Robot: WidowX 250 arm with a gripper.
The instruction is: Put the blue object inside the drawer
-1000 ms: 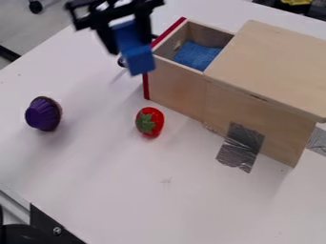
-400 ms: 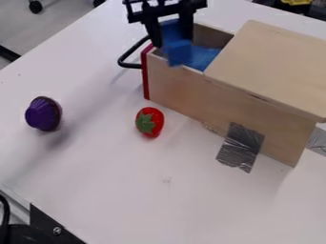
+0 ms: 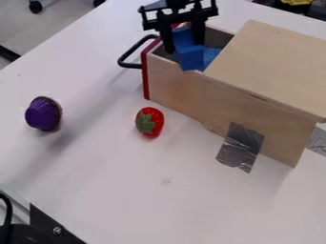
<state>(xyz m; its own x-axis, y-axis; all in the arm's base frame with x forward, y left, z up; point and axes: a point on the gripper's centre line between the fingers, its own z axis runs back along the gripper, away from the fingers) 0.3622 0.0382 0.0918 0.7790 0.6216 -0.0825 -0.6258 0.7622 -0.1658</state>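
Blue obj. [image 3: 190,58] in gripper [image 3: 184,46] over open drawer [image 3: 168,83]

Far L: purple cupcake [image 3: 43,114] tipped on its side on the white table [image 3: 121,190], brown top showing at its edge. Up top L, a black caster wheel [image 3: 35,6] on the gray floor [image 3: 66,21]; bottom L corner, a black bracket [image 3: 54,226] w/ a screw, by the table's edge. Soft shadow across tabletop, btwn cupcake & drawer.

L of ctr: black bar handle [image 3: 123,60] sticks out from drawer's red front [image 3: 146,78]. Red strawberry [image 3: 150,122] w/ green leafy cap sits on table just beside the drawer's near side, apart from it.

Ctr top: black gripper comes in from top edge & hangs down over drawer opening. Jaws are pinching blue obj., one on each side; its lower end pokes out below them. Obj. is at the opening, overlapping the near wall's rim in view; can't tell if it touches wall or what's under it. Blue cloth [image 3: 213,54] lies in drawer, partly hidden behind obj.

R: light wood box [image 3: 274,66] w/ a flat top covers the rest of drawer. Gray tape [image 3: 240,147] runs from its near side onto table; another tape piece [image 3: 318,142] at far R edge. Top R corner: yellow item [image 3: 296,2] amid dark stuff.
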